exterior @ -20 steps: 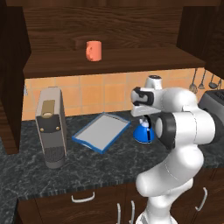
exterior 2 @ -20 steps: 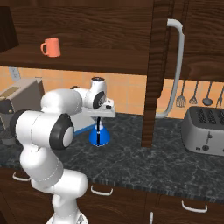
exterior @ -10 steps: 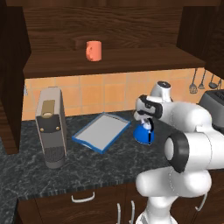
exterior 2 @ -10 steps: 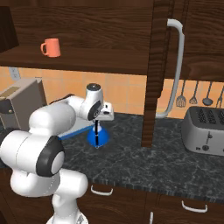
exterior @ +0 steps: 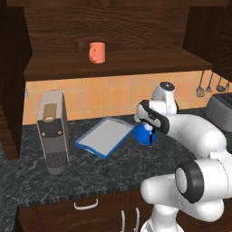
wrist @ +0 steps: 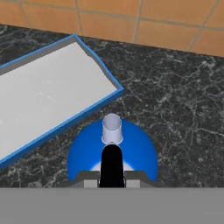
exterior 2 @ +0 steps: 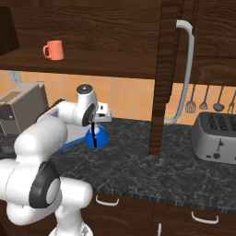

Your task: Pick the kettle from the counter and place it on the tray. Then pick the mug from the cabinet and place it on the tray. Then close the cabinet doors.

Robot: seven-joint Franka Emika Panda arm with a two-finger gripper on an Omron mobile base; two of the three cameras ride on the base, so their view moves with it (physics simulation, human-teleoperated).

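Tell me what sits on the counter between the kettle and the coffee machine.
The tray lies between the kettle and the coffee machine, as the left base view shows; its near corner almost meets the kettle in the hand view.

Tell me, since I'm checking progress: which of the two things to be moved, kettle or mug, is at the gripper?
The blue kettle, beside the tray just off the counter, with the gripper shut on its black handle. The orange mug stands on the cabinet shelf.

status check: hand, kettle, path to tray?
Hand shut on kettle handle, kettle beside tray. Mug on cabinet shelf, doors open. Nothing between kettle and tray.
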